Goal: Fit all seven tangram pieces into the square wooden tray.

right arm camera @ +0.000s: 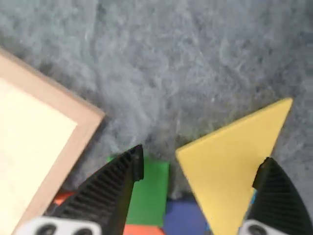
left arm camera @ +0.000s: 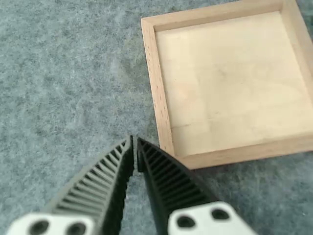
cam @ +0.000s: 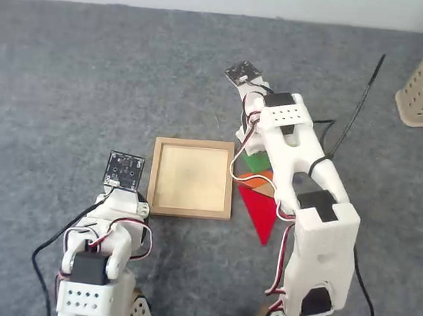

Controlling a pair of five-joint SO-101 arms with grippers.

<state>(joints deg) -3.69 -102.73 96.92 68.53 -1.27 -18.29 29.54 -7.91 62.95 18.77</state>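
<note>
Zero of seven seated in the square wooden tray [cam: 195,143]; everything left. Heaped just beside it: yellow triangle [right arm camera: 230,161], green piece [right arm camera: 149,191], red triangle [cam: 260,209]. Spread wide astride the yellow triangle: right gripper [right arm camera: 199,166]. Pinched together, holding nothing: left gripper [left arm camera: 133,147].

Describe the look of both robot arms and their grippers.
The left arm and right arm are white shells with black motors and red, white and black cables. The left gripper and right gripper have black ridged tapering fingers on white bases.
</note>
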